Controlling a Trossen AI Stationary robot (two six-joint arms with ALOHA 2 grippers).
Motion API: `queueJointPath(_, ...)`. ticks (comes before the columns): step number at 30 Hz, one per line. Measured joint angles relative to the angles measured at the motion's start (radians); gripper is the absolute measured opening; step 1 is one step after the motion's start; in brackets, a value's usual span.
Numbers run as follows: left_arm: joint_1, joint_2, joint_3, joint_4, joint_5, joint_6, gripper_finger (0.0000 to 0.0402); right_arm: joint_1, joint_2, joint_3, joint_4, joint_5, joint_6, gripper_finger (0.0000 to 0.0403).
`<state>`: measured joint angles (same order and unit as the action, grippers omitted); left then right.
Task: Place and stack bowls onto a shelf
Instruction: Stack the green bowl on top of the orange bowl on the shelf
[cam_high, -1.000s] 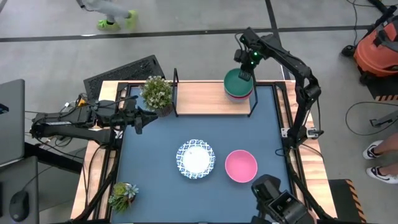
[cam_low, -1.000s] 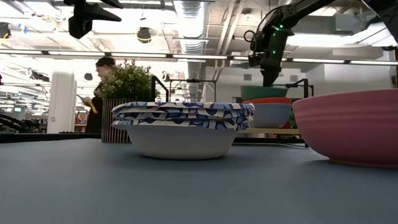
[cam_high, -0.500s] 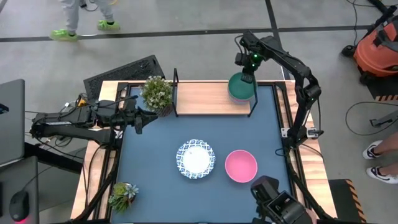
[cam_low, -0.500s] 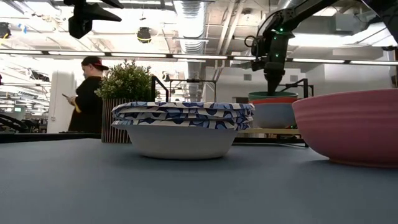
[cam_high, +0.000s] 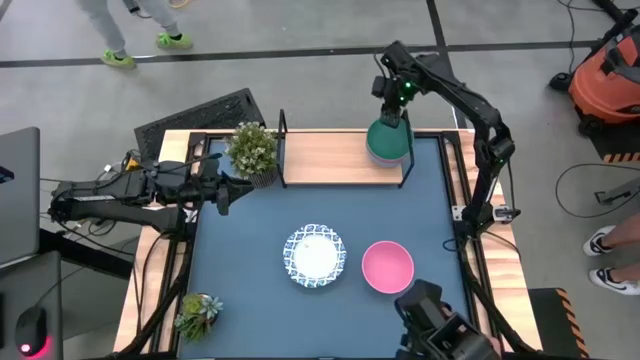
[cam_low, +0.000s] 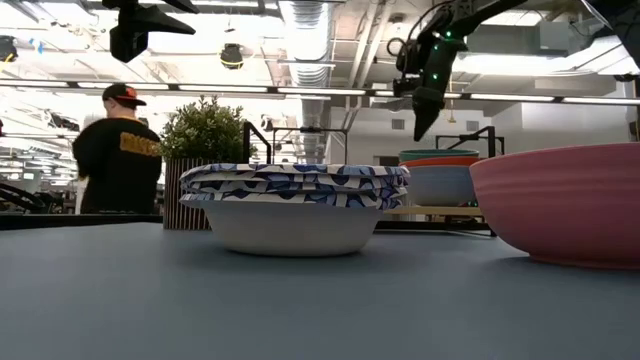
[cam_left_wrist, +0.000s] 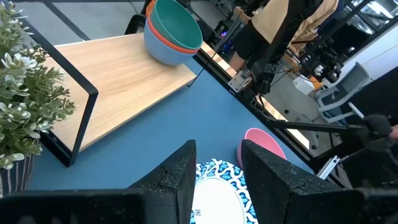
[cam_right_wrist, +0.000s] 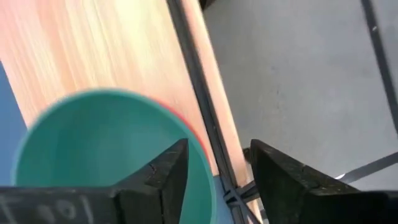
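Two bowls sit nearest the front edge of the blue table (cam_high: 240, 290): a plain pink bowl (cam_high: 387, 266) toward the right side and, just beside it toward the middle, a white bowl with a blue patterned rim (cam_high: 315, 254), which in the low view looks like two such bowls nested. A small potted plant (cam_high: 197, 313) stands in the front left corner. The left tool (cam_high: 225, 190) waits at the left edge of the table, about halfway back, its fingers parted with nothing between them. Farther back, the shelf (cam_high: 330, 157) of light wood with black end posts runs along the rear edge, a larger potted plant (cam_high: 252, 150) standing at its left end. On the shelf's right end rests a stack of three bowls, with a teal bowl (cam_high: 388, 138) on top, an orange-red one under it and a pale blue one at the bottom. The right tool (cam_high: 390, 104) hangs just above and behind that stack, fingers spread and empty, clear of the teal rim. Beyond the table a person (cam_low: 117, 150) in dark clothes stands in the room.
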<state>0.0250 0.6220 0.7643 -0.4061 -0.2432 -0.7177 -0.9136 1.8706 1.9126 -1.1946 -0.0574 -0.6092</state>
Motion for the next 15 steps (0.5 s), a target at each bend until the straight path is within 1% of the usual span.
queueJointPath(4, 0.0, 0.0, 0.0, 0.0, 0.0, 0.002, 0.0112, 0.013, 0.0, 0.075, -0.008, -0.003, 0.036, 0.0203)
queueJointPath(9, 0.0, 0.0, 0.0, -0.004, 0.001, 0.026, 0.0112, 0.03, -0.002, 0.164, -0.026, -0.045, 0.074, 0.0203)
queueJointPath(15, 0.0, 0.0, 0.0, -0.007, 0.019, 0.034, 0.0112, 0.061, -0.002, 0.246, -0.068, -0.047, 0.097, 0.0203)
